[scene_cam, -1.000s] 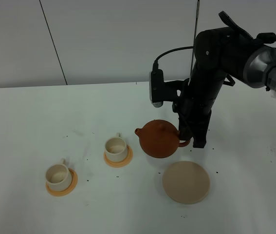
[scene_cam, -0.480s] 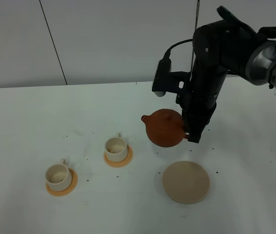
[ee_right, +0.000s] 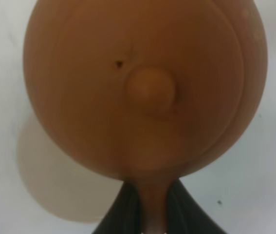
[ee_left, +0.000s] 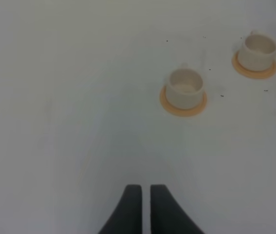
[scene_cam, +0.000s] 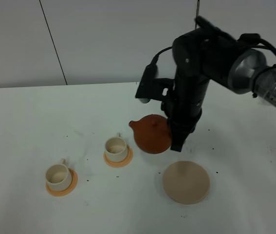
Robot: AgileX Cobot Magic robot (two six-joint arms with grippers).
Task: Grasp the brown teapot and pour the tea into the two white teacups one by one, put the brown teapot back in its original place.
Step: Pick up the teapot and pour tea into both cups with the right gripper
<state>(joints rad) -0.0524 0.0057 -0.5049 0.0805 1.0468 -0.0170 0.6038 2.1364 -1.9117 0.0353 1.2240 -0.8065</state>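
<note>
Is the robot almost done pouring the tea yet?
Not nearly. Done: the right claw holds the brown teapot by its handle, up off the beige mat. Now: the teapot hangs near the closer cup, spout pointing that way. Left: pour into that cup, then the far cup (both look empty), and set the teapot back on the mat.

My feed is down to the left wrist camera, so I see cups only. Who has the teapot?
Observer: The right pincer grips the teapot by its handle.
Operator: Is it over a cup?
Observer: No. In the high view it is to the right of the closest cup, with its spout pointing left and short of the rim.
Operator: And its mat?
Observer: The beige mat lies bare, to the teapot's right and nearer the high camera.
</note>
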